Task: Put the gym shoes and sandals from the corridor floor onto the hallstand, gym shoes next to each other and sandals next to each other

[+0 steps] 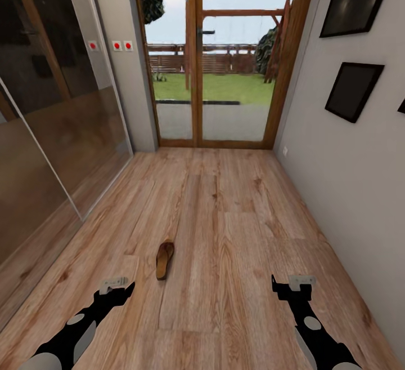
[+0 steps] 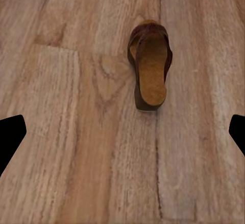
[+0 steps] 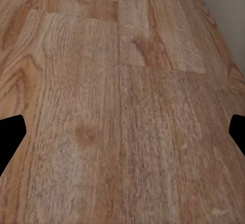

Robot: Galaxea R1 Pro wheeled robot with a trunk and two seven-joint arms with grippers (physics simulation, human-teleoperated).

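One dark-brown sandal [image 1: 164,259] with a tan footbed lies on the corridor floor [image 1: 225,229], lengthwise along the planks. My left gripper [image 1: 118,286] hovers low just left of it and slightly nearer to me. In the left wrist view the sandal [image 2: 150,73] lies ahead of the left gripper [image 2: 122,134], whose fingers are spread wide with nothing between them. My right gripper [image 1: 293,284] hangs over bare planks to the right, also open [image 3: 122,137]. The gym shoes and the hallstand are out of view.
A glass door [image 1: 219,60] with a wooden frame closes the far end of the corridor. Dark glossy sliding panels [image 1: 62,133] run along the left. A grey wall [image 1: 349,190] with black picture frames [image 1: 353,89] bounds the right.
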